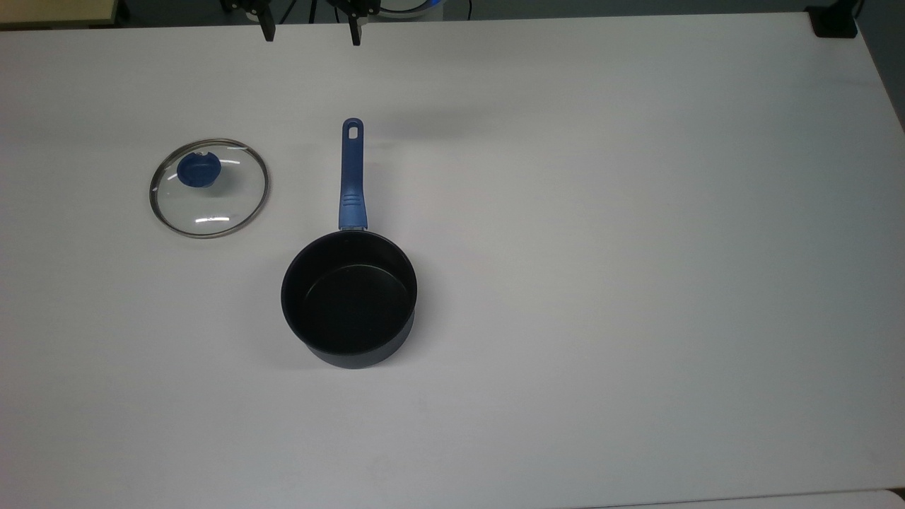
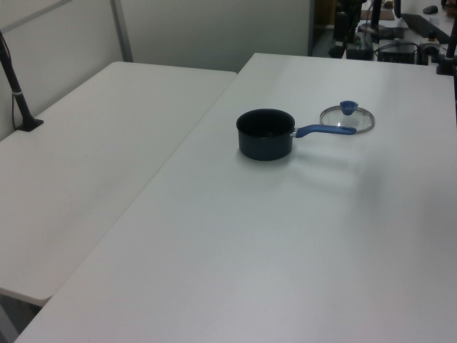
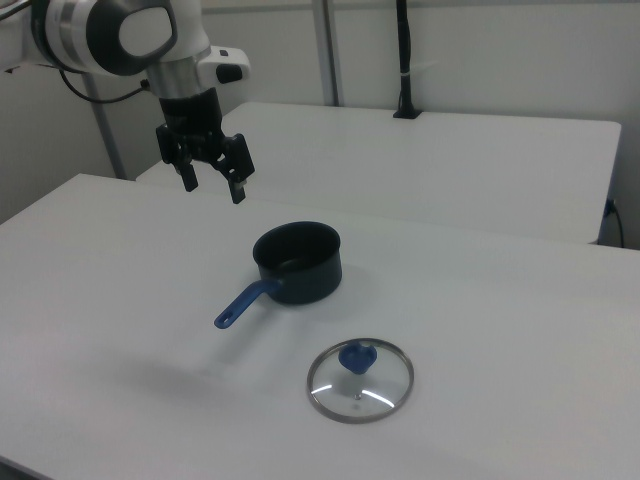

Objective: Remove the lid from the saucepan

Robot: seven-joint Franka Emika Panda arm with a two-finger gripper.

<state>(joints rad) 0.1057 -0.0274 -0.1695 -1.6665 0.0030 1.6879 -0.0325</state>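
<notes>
The lid [image 1: 208, 189] lies flat on the white table, knob up, apart from the saucepan [image 1: 348, 297] and to the top view's left of its blue handle [image 1: 352, 177]. The saucepan is uncovered and its black inside is bare. In the right view the lid [image 3: 360, 380] is nearest the camera, with the saucepan [image 3: 297, 262] beyond it. My gripper [image 3: 212, 185] hangs open and holds nothing, high above the table, past the handle's end. In the top view the gripper [image 1: 311, 32] sits at the upper edge. The left view has the saucepan [image 2: 265, 133] in front of the lid [image 2: 347, 118].
A second white table [image 2: 86, 164] adjoins on the left view's left, with a black clamped pole [image 2: 16, 89] at its edge. A black block [image 1: 834, 21] sits at the top view's upper right corner. Wide bare tabletop [image 1: 636, 247] spreads to the top view's right of the saucepan.
</notes>
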